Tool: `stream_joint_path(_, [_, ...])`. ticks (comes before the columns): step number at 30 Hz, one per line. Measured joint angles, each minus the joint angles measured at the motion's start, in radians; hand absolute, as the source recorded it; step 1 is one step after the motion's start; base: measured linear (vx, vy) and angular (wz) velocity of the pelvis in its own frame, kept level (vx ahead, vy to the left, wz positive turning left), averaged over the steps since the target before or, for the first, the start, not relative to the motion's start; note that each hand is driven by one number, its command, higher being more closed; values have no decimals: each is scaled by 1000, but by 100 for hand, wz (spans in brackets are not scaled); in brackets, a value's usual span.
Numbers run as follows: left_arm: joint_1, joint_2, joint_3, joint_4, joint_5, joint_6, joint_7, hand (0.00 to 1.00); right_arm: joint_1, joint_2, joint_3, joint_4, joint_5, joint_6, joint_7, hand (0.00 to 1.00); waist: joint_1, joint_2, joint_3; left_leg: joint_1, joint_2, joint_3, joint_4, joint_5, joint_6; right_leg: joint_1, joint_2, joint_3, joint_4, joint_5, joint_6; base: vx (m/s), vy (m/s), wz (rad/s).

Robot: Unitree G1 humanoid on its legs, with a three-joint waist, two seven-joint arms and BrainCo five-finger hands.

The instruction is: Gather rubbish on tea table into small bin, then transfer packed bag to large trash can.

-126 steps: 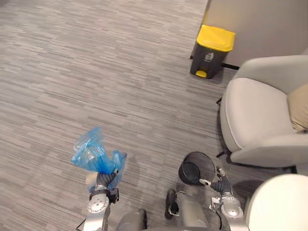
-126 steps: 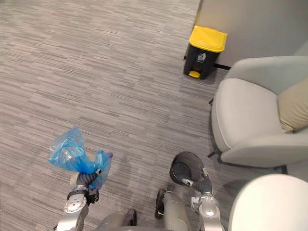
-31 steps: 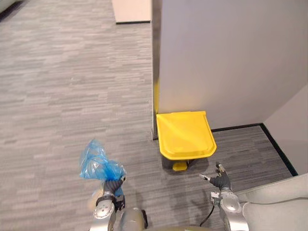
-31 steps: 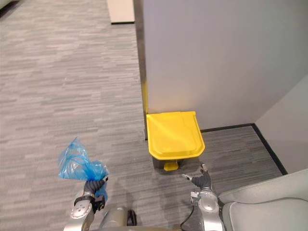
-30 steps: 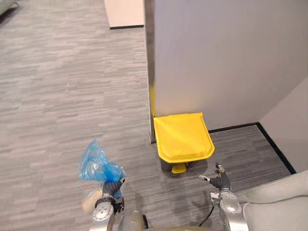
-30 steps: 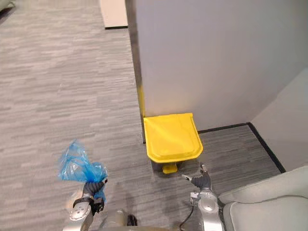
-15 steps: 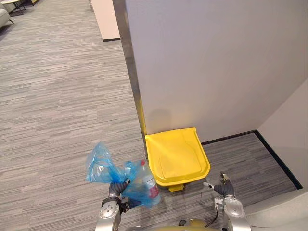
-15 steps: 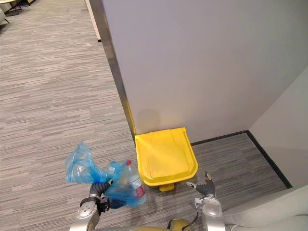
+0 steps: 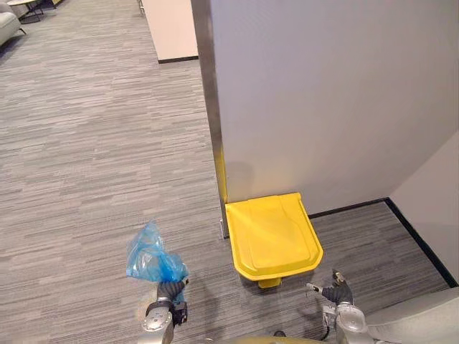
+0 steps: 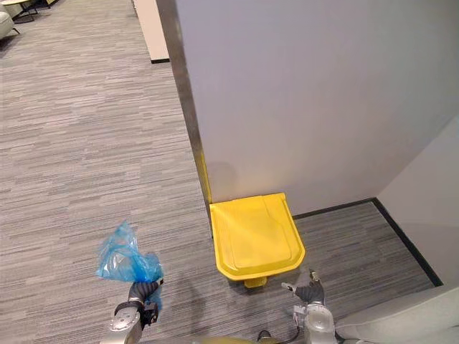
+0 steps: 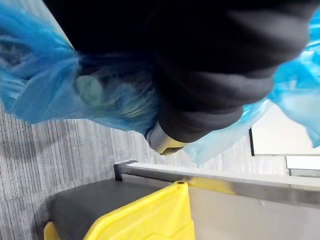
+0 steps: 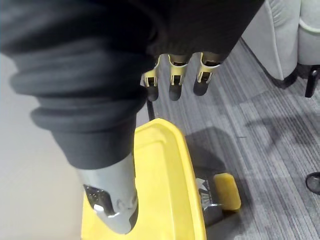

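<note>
- The left hand is closed round the gathered neck of the blue rubbish bag, with its fingers curled into the plastic.
- The loose top of the bag fans out past the hand. In the left wrist view, blue plastic bulges on both sides of the dark cover.
- What is inside the bag cannot be told; only a pale blur shows through the film.
- The bag is held up over the grey carpet, off to the left of the large trash can and clear of it.
- The can's yellow lid is down. Its yellow foot pedal sticks out at the base on the robot's side.
- The can stands against the grey wall, just beside the wall's metal corner strip.
- The right hand hangs low in front of the can, near its right front corner. Its fingers are loosely extended, its thumb is apart from them, and it holds nothing.
- A pale grey armchair stands off to the robot's right.
</note>
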Motion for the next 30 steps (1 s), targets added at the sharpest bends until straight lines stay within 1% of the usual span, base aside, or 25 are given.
stream_joint_path(4, [8, 12, 0, 3, 0, 0, 1, 100, -8, 0, 0, 3, 0, 0, 0, 0, 0, -7, 3, -13, -10, -8, -15, 9, 7, 0, -7, 0, -34, 26, 4, -126, 23, 5])
stream_joint_path(5, [13, 11, 1, 4, 0, 0, 1, 100, -8, -3, 0, 6, 0, 0, 0, 0, 0, -7, 3, -13, -12, -13, -38, 10, 7, -1, -6, 0, -45, 33, 13, -154, -2, 7])
stream_joint_path(7, [22, 9, 0, 6, 0, 0, 0, 100, -16, -5, 0, 23, 1, 0, 0, 0, -1, -9, 3, -11, -8, -25, -76, 10, 8, -8, 3, 0, -67, 61, 11, -162, -14, 1])
stream_joint_path(8, [22, 11, 0, 12, 0, 0, 0, 100, -22, -3, 1, 34, 2, 0, 0, 0, 1, -18, 4, -14, -10, -26, -87, 19, 7, -12, 3, 4, -81, 78, 6, -163, -26, -8])
stream_joint_path(9, [25, 11, 1, 18, 0, 0, 0, 100, -22, -2, 1, 34, 2, 0, 0, 0, 0, -25, 3, -16, -12, -25, -93, 24, 6, -14, 2, 7, -93, 89, 9, -164, -30, -10])
stream_joint_path(10, [26, 11, 1, 24, 0, 1, 0, 100, -22, -2, 0, 34, 2, 0, 0, 0, 0, -28, 3, -19, -12, -22, -96, 26, 6, -14, 2, 10, -97, 95, 7, -208, -47, -18])
stream_joint_path(12, [37, 6, 0, 26, 0, 1, -1, 100, -22, -8, 0, 34, 2, 0, 0, 0, -2, -31, 4, -16, -10, -6, -97, 22, -1, -20, 5, 28, -102, 98, 6, -176, -45, -24])
stream_joint_path(17, [37, 6, 4, 26, 0, 1, 1, 100, -21, -15, 0, 34, 1, 0, -1, 0, -3, -30, 5, -46, -7, -5, -100, 21, -2, -66, 10, 64, -104, 99, 6, -78, -30, -21])
stream_joint_path(19, [37, 6, 17, 24, -1, 1, 1, 100, -26, -20, 1, 33, -1, 1, -1, 0, -2, -34, 10, -67, -3, -1, -86, 20, -3, -86, 22, 87, -102, 99, 6, -10, -17, -23])
stream_joint_path(21, [38, 8, 44, 22, -1, 1, 3, 100, -32, -24, 3, 32, -2, 1, -1, 0, -1, -38, 23, -81, 11, 10, -49, 0, -15, -89, 33, 97, -101, 99, 6, 21, -13, -23])
stream_joint_path(23, [39, 7, 64, 18, -2, 1, 8, 100, -38, -29, 3, 28, -2, 1, -1, 0, 5, -37, 24, -101, 24, 27, -12, -27, -17, -108, 44, 117, -89, 99, 6, 44, -1, -32])
stream_joint_path(24, [41, 7, 74, 0, -3, 2, 15, 100, -41, -31, 3, 16, -2, 2, -3, 0, 16, -31, 29, -118, 34, 34, 28, -51, -17, -127, 53, 125, -60, 90, 9, 47, 12, -27])
stream_joint_path(25, [41, 6, 74, -13, -4, 2, 18, 100, -40, -32, 3, 4, -2, 4, -4, 0, 19, -27, 33, -125, 42, 38, 45, -61, -17, -140, 57, 128, -35, 76, 11, 77, 30, -27])
stream_joint_path(26, [42, 5, 74, -52, -20, 2, 19, 100, -36, -32, 3, -25, -1, 7, -5, 0, 21, -23, 40, -145, 54, 46, 99, -81, -11, -187, 65, 128, 54, 41, 13, 111, 54, -16])
stream_joint_path(27, [37, 5, 76, -89, -20, 1, 21, 100, -38, -28, 3, -59, -1, 12, -7, 0, 22, -22, 63, -146, 64, 49, 151, -107, -6, -233, 66, 119, 185, -5, 14, 105, 60, -13])
stream_joint_path(28, [35, 5, 76, -97, -20, 1, 21, 100, -40, -26, 3, -73, -1, 14, -11, 0, 22, -25, 74, -138, 68, 50, 161, -116, 1, -250, 63, 112, 242, -24, 23, 71, 54, -7])
stream_joint_path(29, [23, 4, 76, -117, -20, 2, 22, 100, -46, -20, 1, -112, -1, 17, -21, 0, 18, -25, 106, -104, 68, 55, 176, -151, 21, -304, 49, 85, 426, -57, 73, 17, 53, -6])
stream_joint_path(30, [9, 7, 70, -135, -20, 0, 24, 100, -51, -14, 1, -143, -1, 17, -23, 0, 16, -23, 142, -69, 57, 54, 198, -184, 39, -384, 26, 40, 621, -85, 103, -2, 57, -6])
